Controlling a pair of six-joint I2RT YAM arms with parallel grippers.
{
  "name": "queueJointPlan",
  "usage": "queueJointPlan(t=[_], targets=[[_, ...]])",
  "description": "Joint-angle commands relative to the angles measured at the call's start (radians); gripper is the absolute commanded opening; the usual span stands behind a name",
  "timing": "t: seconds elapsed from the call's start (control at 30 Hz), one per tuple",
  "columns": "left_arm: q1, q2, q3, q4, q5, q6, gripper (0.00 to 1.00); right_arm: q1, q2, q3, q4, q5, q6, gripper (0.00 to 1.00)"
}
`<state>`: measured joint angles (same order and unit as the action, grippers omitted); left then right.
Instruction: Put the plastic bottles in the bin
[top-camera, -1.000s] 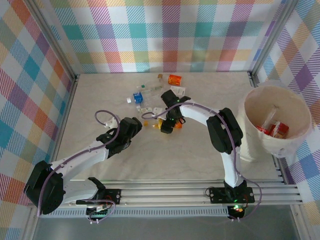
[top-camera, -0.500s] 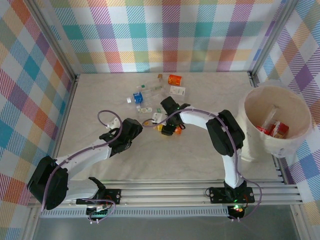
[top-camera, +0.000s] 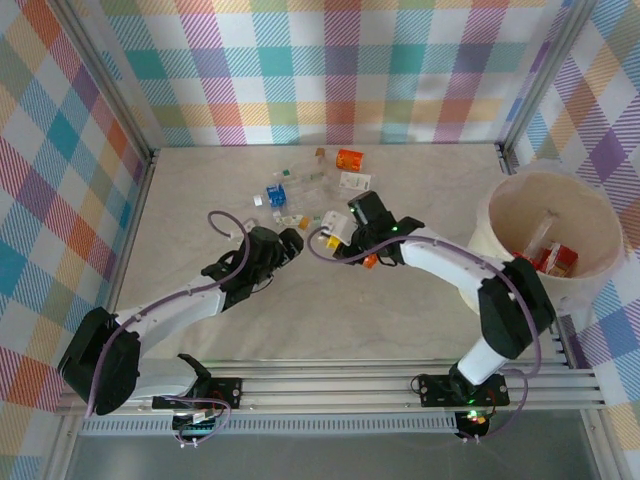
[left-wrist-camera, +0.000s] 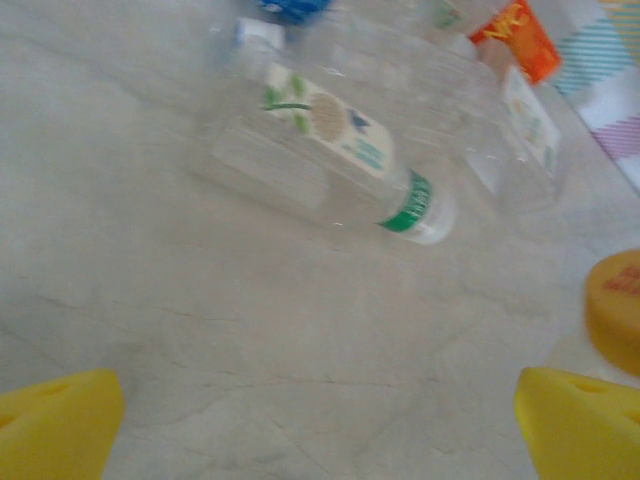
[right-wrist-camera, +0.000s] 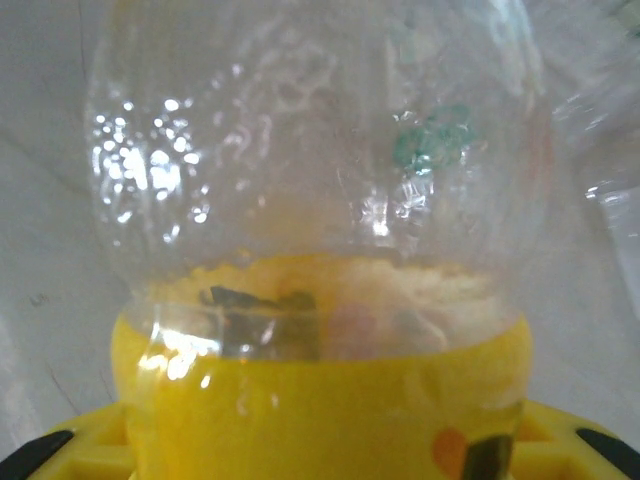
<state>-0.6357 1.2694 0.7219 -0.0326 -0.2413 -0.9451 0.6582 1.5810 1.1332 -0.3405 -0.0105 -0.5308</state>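
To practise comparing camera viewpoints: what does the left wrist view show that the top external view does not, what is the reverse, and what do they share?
Left wrist: the leaf print and green band on a clear bottle, ahead of the open left gripper's yellow tips. Top external: the bin, both arms, and the right gripper holding a yellow-labelled bottle. Shared: the marble table and the orange-labelled pack.

The right fingers (top-camera: 340, 238) are carrying a yellow-labelled bottle (right-wrist-camera: 320, 250) rightward while the left fingers (top-camera: 286, 244) are advancing toward the bottles (left-wrist-camera: 330, 150) ahead.
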Motion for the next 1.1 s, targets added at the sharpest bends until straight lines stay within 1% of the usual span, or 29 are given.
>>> queueJointPlan(t=[0.0,0.1,0.3,0.37,0.43,0.57,0.63,0.7,0.8,0.87,1.0,1.07], targets=[[0.010,-0.003,0.091,0.068,0.096,0.100,1.00,-0.026,-0.096,0.018,0.002,-0.026,0.113,0.39],[0.007,-0.009,0.127,0.115,0.164,0.159,1.00,-0.047,-0.167,0.035,0.003,-0.048,0.167,0.37],[-0.013,0.021,0.185,0.280,0.366,0.248,1.00,-0.098,-0.279,0.082,0.011,-0.046,0.301,0.35],[-0.031,0.043,0.215,0.298,0.420,0.281,1.00,-0.122,-0.315,0.097,0.003,-0.050,0.335,0.35],[-0.057,0.065,0.246,0.299,0.450,0.324,1.00,-0.149,-0.351,0.118,-0.016,-0.051,0.360,0.35],[-0.113,0.102,0.307,0.262,0.483,0.430,1.00,-0.221,-0.416,0.158,-0.049,-0.080,0.409,0.34],[-0.148,0.113,0.336,0.230,0.461,0.487,1.00,-0.268,-0.442,0.178,-0.068,-0.092,0.423,0.34],[-0.172,0.125,0.353,0.219,0.451,0.527,1.00,-0.315,-0.456,0.206,-0.101,-0.102,0.476,0.34],[-0.195,0.145,0.382,0.203,0.467,0.564,1.00,-0.372,-0.470,0.249,-0.146,-0.097,0.490,0.34],[-0.205,0.158,0.398,0.186,0.458,0.576,1.00,-0.410,-0.479,0.270,-0.165,-0.101,0.502,0.35],[-0.213,0.173,0.409,0.168,0.438,0.582,1.00,-0.503,-0.495,0.312,-0.194,-0.156,0.543,0.35],[-0.213,0.175,0.409,0.162,0.427,0.582,1.00,-0.550,-0.496,0.350,-0.243,-0.131,0.542,0.34]])
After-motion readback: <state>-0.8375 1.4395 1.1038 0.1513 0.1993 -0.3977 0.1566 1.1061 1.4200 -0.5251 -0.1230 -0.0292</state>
